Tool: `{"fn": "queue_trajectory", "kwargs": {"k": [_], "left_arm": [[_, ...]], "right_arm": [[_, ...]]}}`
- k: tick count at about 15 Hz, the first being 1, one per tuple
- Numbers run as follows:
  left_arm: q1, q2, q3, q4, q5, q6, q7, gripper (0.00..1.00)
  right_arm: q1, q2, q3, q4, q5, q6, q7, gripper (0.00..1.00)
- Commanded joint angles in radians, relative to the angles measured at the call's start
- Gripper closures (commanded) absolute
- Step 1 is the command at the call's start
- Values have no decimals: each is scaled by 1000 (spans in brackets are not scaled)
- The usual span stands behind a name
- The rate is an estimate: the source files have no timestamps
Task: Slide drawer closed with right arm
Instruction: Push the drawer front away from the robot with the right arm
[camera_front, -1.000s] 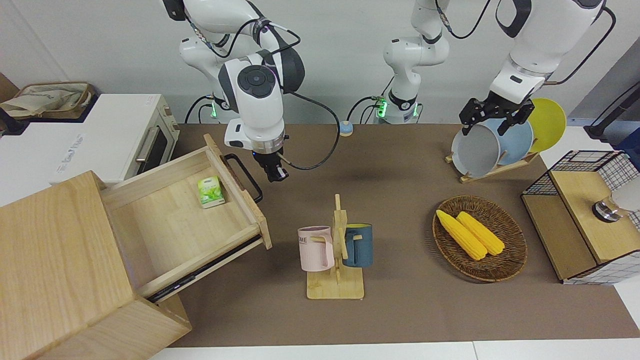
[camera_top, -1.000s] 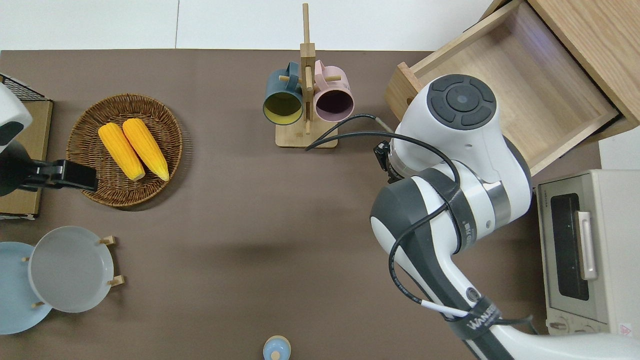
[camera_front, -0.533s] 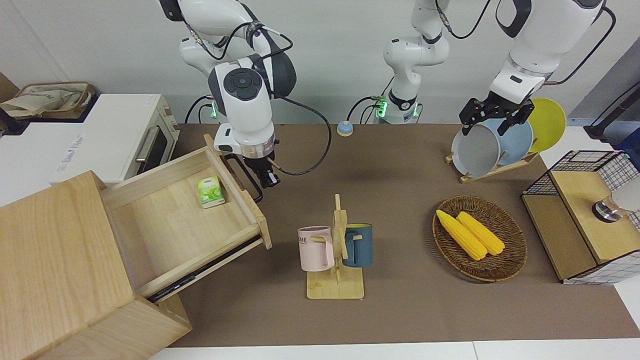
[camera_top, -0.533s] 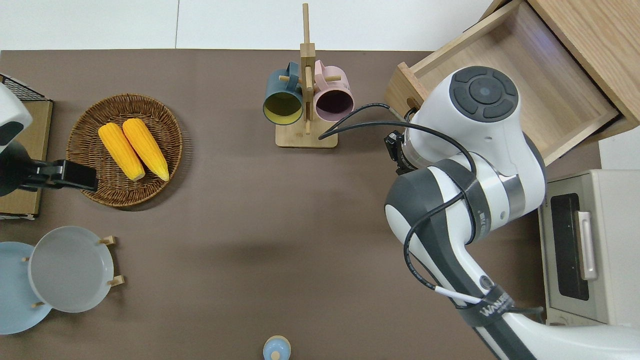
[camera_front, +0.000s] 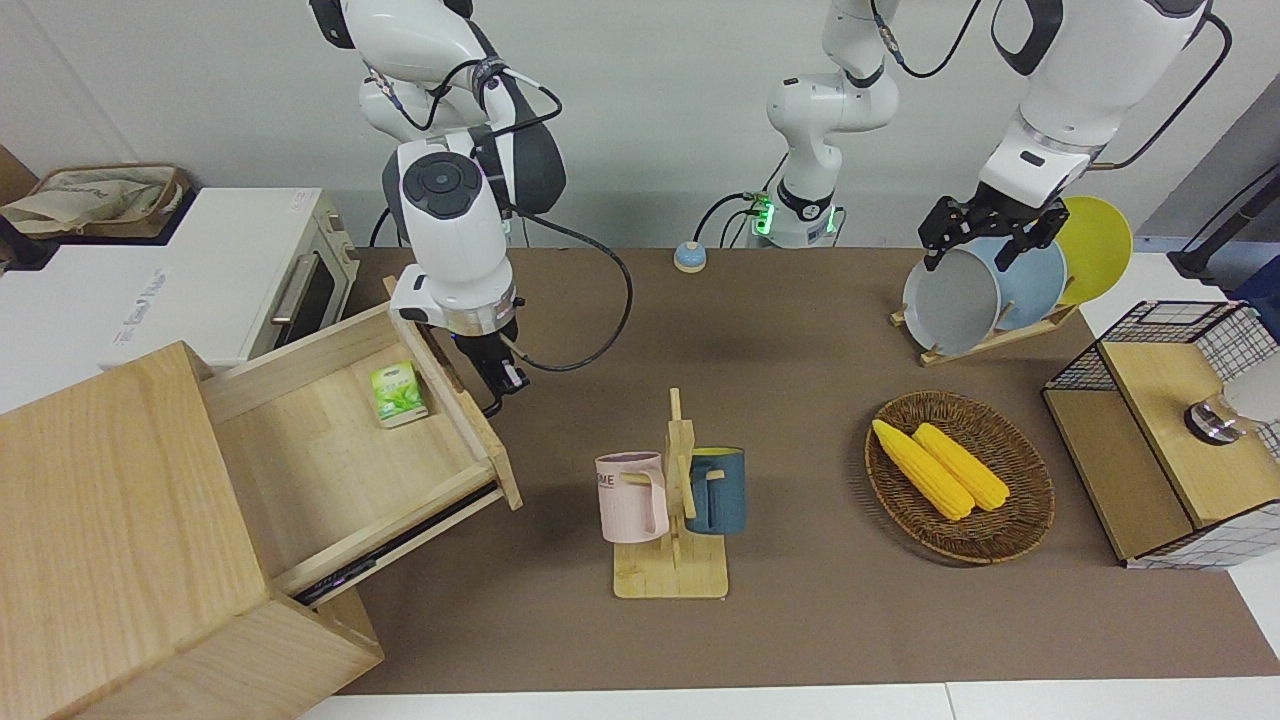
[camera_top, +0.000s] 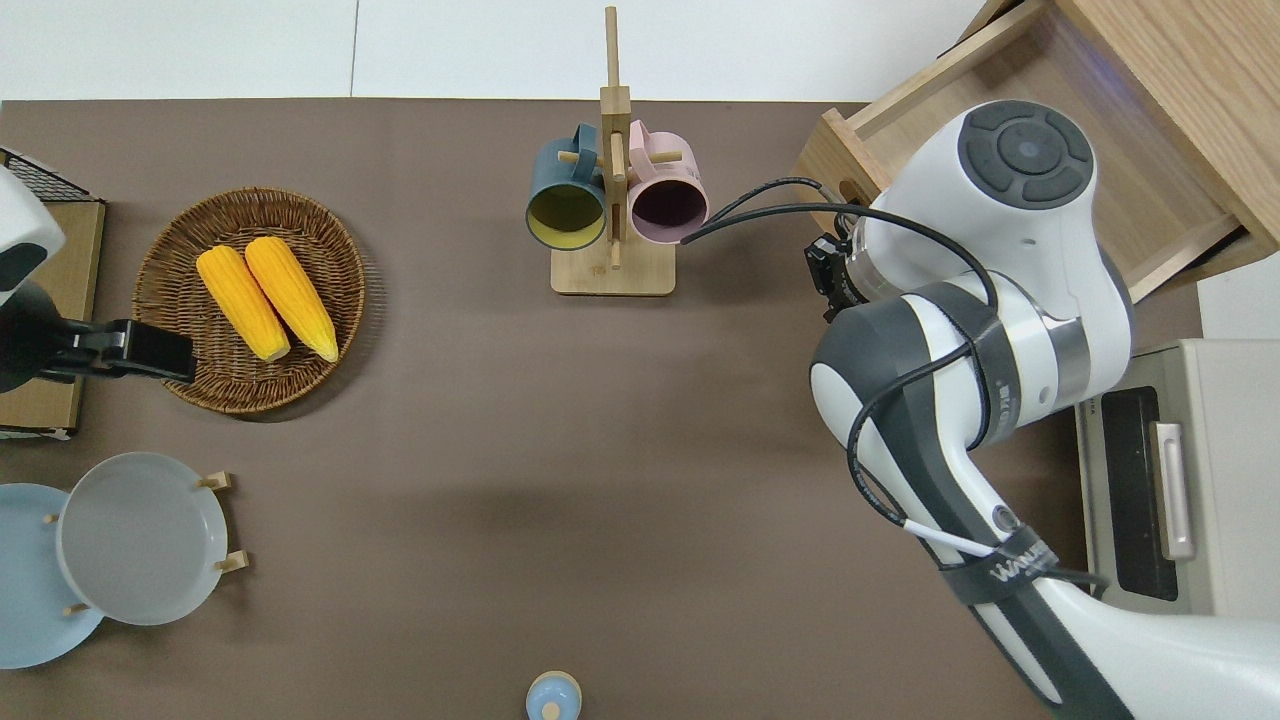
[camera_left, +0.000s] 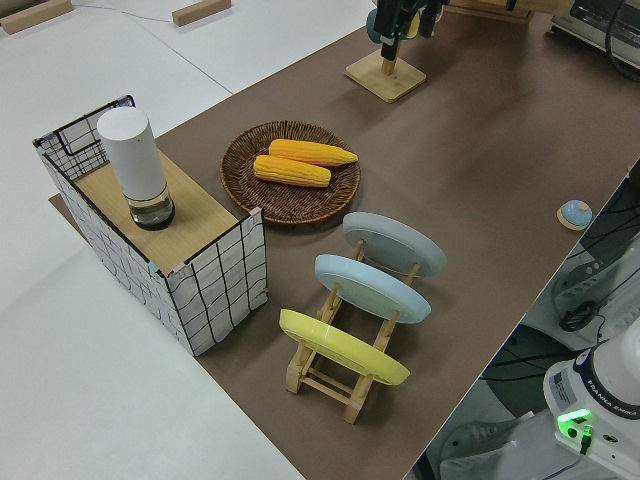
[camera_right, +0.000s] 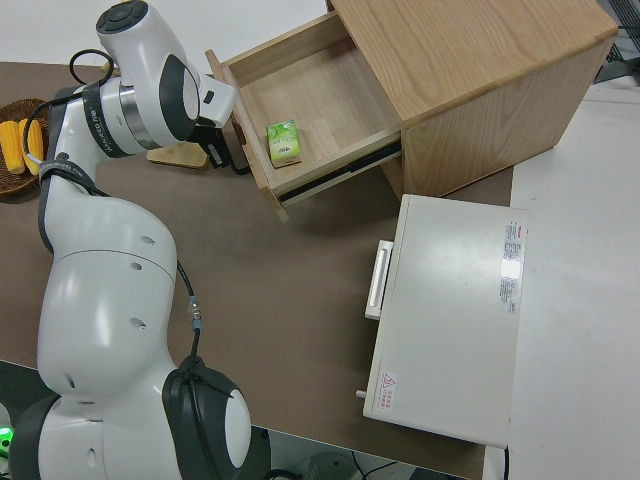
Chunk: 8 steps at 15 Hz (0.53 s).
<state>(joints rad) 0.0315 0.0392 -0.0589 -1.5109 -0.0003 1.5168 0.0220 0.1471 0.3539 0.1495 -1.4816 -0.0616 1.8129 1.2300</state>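
The drawer (camera_front: 340, 450) of pale wood stands part-way out of the pale wood cabinet (camera_front: 110, 520) at the right arm's end of the table. A small green box (camera_front: 398, 394) lies in it. My right gripper (camera_front: 497, 378) hangs low with its fingers together, pressed against the drawer's front panel (camera_front: 455, 400), where the black loop handle (camera_right: 240, 162) is. In the right side view the gripper (camera_right: 215, 150) is at the panel's outer face. In the overhead view the arm hides part of the gripper and much of the drawer (camera_top: 1130, 190). The left arm is parked, its gripper (camera_front: 985, 245) open.
A white toaster oven (camera_front: 230, 280) stands beside the cabinet, nearer to the robots. A mug rack (camera_front: 672, 500) with a pink and a blue mug stands close to the drawer's front. A wicker basket (camera_front: 1020, 520) of corn, a plate rack (camera_front: 985, 290) and a wire-and-wood box (camera_front: 1170, 430) sit toward the left arm's end.
My right gripper has moved toward the cabinet against the drawer's front. The drawer has slid a short way in, and the green box has gone with it.
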Motion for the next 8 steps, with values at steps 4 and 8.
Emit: {"fn": "queue_trajectory", "kwargs": {"k": [4,8], "left_arm": [[5,11,-7,26,17,-20,10,7],[5,11,-7,26,17,-20,10,7]], "right_arm": [[-61,63,-2,89,11,28,-102,1000],[-101,77,-2,101,9,28,-155,1000]]}}
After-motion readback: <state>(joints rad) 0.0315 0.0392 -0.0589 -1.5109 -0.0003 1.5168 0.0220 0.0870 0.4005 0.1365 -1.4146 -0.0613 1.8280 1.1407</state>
